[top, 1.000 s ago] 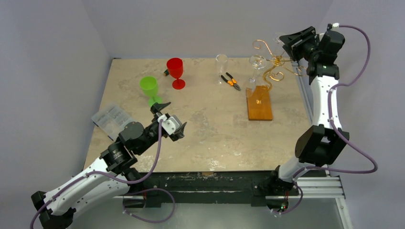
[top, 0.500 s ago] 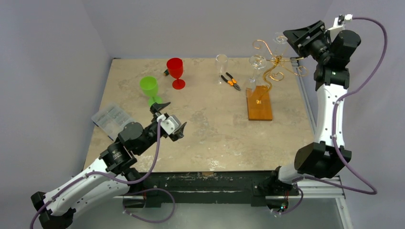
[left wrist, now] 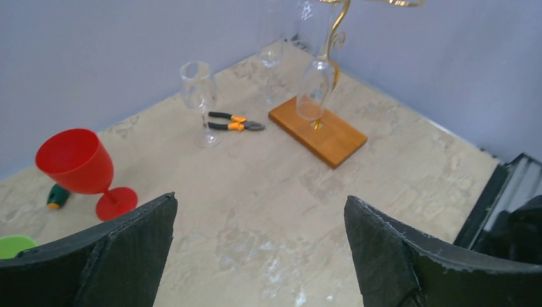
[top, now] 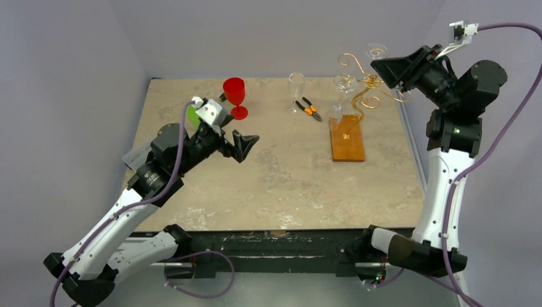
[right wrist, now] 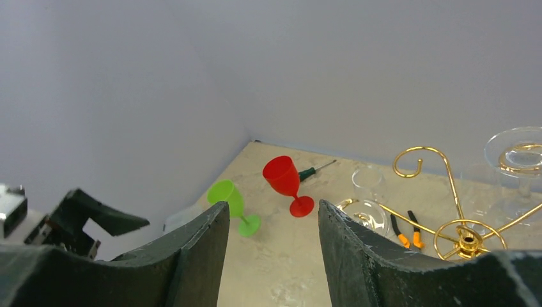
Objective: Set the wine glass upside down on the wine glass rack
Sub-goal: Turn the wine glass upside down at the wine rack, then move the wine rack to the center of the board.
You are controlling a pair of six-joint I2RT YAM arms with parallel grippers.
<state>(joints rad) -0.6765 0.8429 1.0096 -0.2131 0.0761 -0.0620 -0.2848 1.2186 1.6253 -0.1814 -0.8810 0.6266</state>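
Wine glass [top: 377,50] hangs upside down at the far right of the wine glass rack [top: 362,96]. Its round foot sits on top of a gold spiral arm and its stem drops below, as the right wrist view [right wrist: 521,150] shows. The rack stands on its wooden base [top: 347,144] right of the middle of the table [top: 287,185].

A second clear glass [top: 344,83] also hangs foot-up from the rack, and its bowl comes down just above the base [left wrist: 315,89].

The right gripper [top: 387,68] hovers high, just right of the rack's top and close to the wine glass but apart from it. Its jaws stand partly spread, and only the room shows between them [right wrist: 273,211]. The left gripper [top: 238,144] hangs above the table's left half with its jaws spread wide, gripping nothing [left wrist: 259,204].

An upright clear glass [top: 296,86] stands left of the rack, and the table shows straight through it [left wrist: 198,89]. Orange-handled pliers [top: 309,109] lie just beside its foot.

Further left a red goblet [top: 234,96] stands mouth up, and its inside looks plain red. A green-handled screwdriver [right wrist: 316,169] lies just behind it. A green goblet [right wrist: 230,198] stands nearer and to the left, partly hidden by the left arm in the top view.

A clear plastic box [top: 132,158] lies at the left edge, mostly covered by the arm, and its contents cannot be told.
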